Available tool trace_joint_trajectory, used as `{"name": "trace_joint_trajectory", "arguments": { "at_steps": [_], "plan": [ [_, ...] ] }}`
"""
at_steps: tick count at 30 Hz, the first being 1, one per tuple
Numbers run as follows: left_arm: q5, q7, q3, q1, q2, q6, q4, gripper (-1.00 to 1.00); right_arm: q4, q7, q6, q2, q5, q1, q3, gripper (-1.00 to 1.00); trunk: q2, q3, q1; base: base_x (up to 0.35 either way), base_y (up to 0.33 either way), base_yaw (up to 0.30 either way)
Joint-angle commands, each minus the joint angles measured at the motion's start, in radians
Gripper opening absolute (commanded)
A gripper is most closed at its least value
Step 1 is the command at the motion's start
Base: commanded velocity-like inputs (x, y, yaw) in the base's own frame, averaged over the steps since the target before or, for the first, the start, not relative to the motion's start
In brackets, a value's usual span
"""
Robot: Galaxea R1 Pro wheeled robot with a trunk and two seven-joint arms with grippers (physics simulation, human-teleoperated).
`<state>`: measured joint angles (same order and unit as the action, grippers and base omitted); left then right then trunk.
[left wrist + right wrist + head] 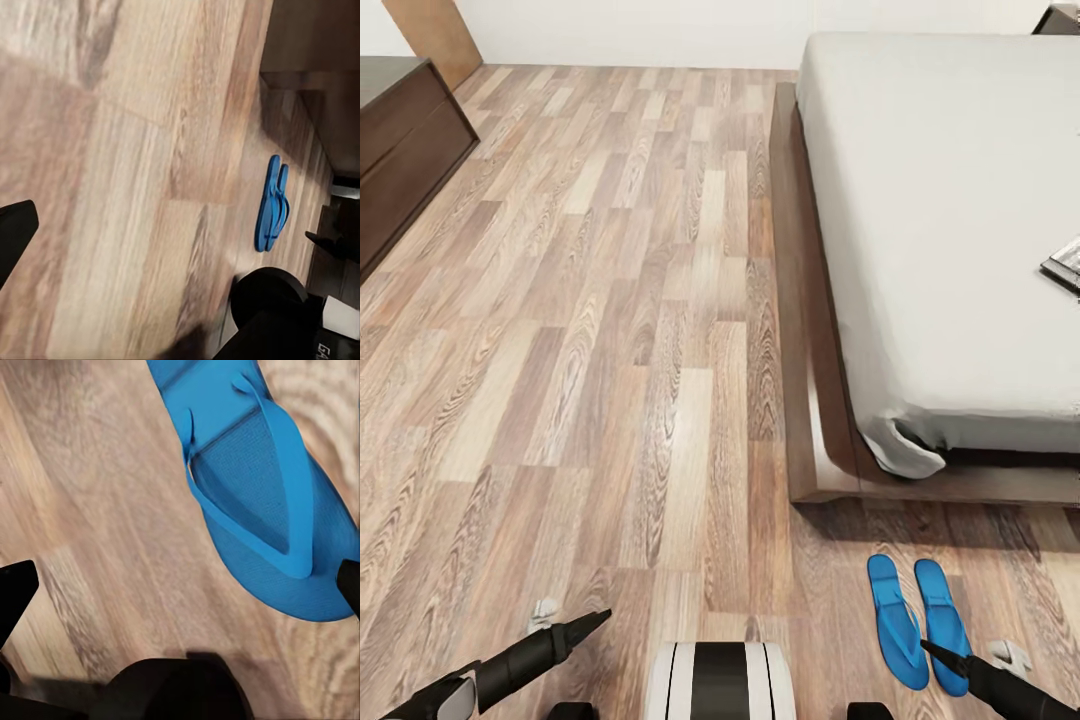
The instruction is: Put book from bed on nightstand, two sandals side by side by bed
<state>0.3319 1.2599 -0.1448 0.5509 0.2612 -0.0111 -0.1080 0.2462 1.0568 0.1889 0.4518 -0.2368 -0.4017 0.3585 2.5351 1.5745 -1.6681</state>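
Two blue sandals (895,620) (945,615) lie side by side on the wood floor, just off the foot corner of the bed (960,200). The book (1066,262) rests on the grey mattress at the view's right edge. A dark corner of the nightstand (1059,17) shows beyond the bed's far end. My right gripper (943,656) hangs open over the toe end of the left-hand sandal, whose strap and sole fill much of the right wrist view. My left gripper (588,625) is open above bare floor; its wrist view shows both sandals (271,204) at a distance.
A long low dark-wood cabinet (400,150) stands along the left wall, with a wooden door panel (435,30) behind it. The bed's brown frame (810,400) juts out past the mattress. My white base (720,680) sits at the bottom. Wide plank floor lies between cabinet and bed.
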Motion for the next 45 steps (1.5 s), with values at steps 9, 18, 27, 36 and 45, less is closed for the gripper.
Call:
{"name": "trace_joint_trajectory", "arguments": {
  "at_steps": [9,18,27,36,45],
  "plan": [
    [-0.007,0.005,-0.010,0.001,0.003,-0.001,0.001,1.00,-0.001,0.002,0.009,0.000,-0.009,0.000,-0.001,1.00,-0.002,-0.034,0.004,0.000,0.000,0.000],
    [-0.007,0.006,-0.010,0.000,0.005,-0.001,-0.001,1.00,-0.002,0.000,0.008,-0.003,-0.009,0.000,-0.001,1.00,-0.004,-0.069,0.008,0.000,0.000,0.000],
    [-0.007,0.009,-0.010,0.001,0.005,-0.001,-0.001,1.00,-0.002,0.001,0.008,-0.006,-0.008,0.000,-0.001,1.00,-0.006,-0.104,0.012,0.000,0.000,0.000],
    [-0.007,0.006,-0.009,0.001,0.004,0.000,-0.001,1.00,-0.009,0.000,0.007,-0.007,-0.007,0.000,-0.001,1.00,-0.008,-0.139,0.016,0.000,0.000,0.000],
    [-0.008,-0.052,-0.007,0.000,-0.007,0.000,-0.001,1.00,-0.036,-0.004,-0.046,-0.010,0.037,0.000,-0.004,1.00,-0.010,-0.174,0.020,0.000,0.000,0.000]
  ]
}}
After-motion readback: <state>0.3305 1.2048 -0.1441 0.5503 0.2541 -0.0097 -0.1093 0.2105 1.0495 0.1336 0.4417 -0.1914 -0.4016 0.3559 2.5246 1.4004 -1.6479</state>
